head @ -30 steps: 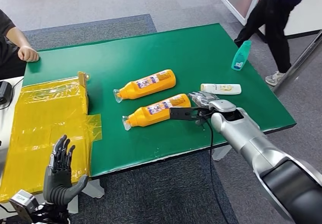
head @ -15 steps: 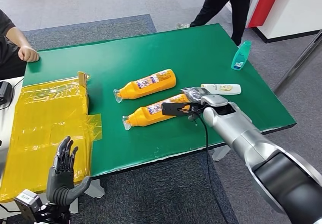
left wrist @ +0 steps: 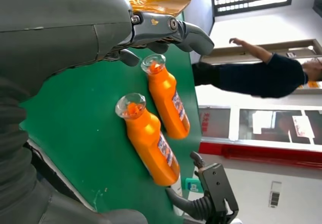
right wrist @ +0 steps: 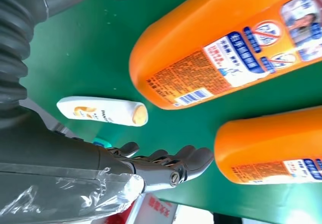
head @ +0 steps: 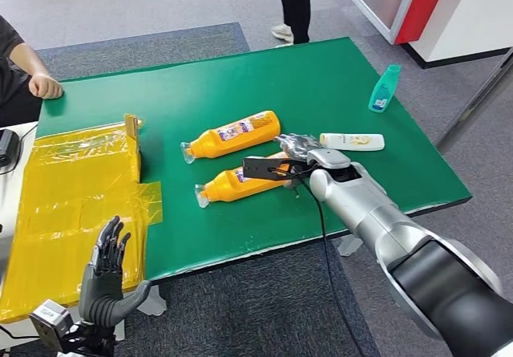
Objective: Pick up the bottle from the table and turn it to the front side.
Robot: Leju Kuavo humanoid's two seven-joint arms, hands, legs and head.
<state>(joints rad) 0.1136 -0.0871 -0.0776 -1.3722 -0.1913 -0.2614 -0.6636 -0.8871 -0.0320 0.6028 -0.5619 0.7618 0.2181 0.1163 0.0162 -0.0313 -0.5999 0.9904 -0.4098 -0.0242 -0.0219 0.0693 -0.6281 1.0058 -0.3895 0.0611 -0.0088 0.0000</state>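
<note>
Two orange bottles lie on their sides on the green table (head: 181,92), caps toward the left. The near bottle (head: 242,180) (left wrist: 152,143) has its base end under my right hand (head: 296,147), which hovers with fingers (right wrist: 167,164) stretched out and nothing in them. The far bottle (head: 232,135) (left wrist: 169,105) lies just beyond it. In the right wrist view both orange bases (right wrist: 228,48) (right wrist: 273,148) are close ahead of the fingertips. My left hand (head: 106,273) (left wrist: 171,30) is low at the front left, off the table, fingers spread.
A white bottle (head: 352,141) (right wrist: 102,110) lies right of my right hand and a teal bottle (head: 385,88) stands at the far right. A yellow-wrapped box (head: 66,204) covers the left end. A person's hand (head: 45,86) rests at the far left corner; another person (head: 294,4) stands behind the table.
My right hand has slid left over the near bottle's base end. The left hand has shifted slightly right. The person behind the table has walked to the left.
</note>
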